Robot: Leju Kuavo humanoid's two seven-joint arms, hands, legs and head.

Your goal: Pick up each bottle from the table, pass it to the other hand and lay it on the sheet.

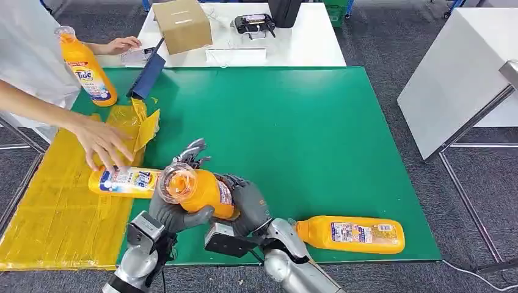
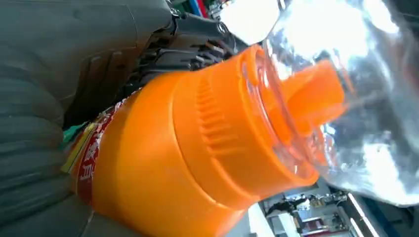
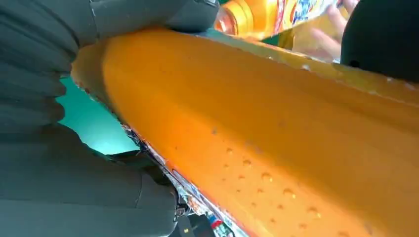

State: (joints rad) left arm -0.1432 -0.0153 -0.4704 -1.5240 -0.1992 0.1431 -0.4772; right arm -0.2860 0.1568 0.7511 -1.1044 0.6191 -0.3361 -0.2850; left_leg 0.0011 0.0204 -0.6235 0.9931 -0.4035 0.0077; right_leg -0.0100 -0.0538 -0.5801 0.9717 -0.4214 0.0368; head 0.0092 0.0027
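I hold an orange bottle [image 1: 201, 192] between both hands above the green table [image 1: 305, 134], its clear cap toward my head camera, long axis tilted up. My left hand [image 1: 174, 213] wraps its neck end; my right hand [image 1: 247, 204] grips its base. My left wrist view shows the ribbed collar under the cap. A person's hand [image 1: 101, 141] touches a "Tide" bottle [image 1: 122, 182] lying on the yellow sheet [image 1: 55, 207].
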